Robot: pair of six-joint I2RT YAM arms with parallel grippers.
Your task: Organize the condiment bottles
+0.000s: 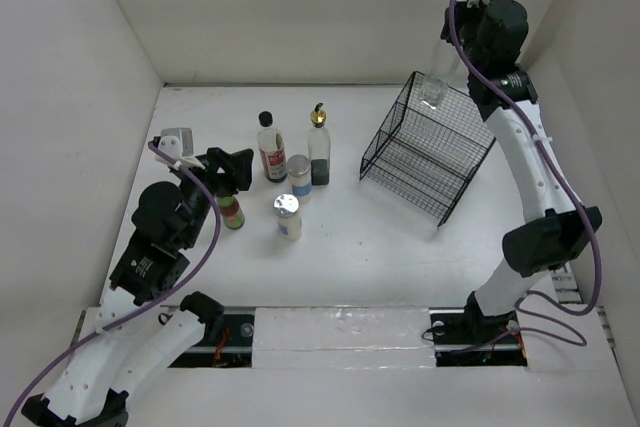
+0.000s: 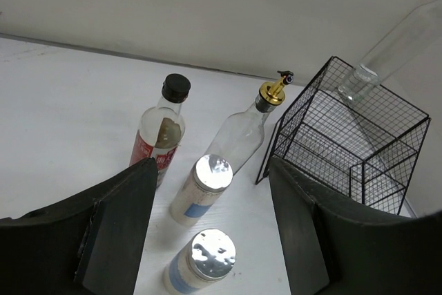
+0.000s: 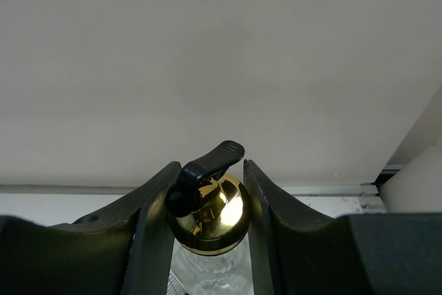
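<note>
Top external: right gripper [image 1: 462, 39] high over basket [image 1: 388, 125], tight around gold-pourer bottle [image 1: 437, 82], arm [image 1: 525, 162] outstretched.

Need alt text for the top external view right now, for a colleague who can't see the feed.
The right gripper holds a clear bottle by its top above the black wire basket at far right. Five more condiment bottles stand clustered left of centre, and the open left gripper sits just beside them.

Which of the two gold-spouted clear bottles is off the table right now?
The bottle in the right claw, gripped at its gold spout above the wire basket. The other bottle stands on the table by a silver-lidded jar.
</note>
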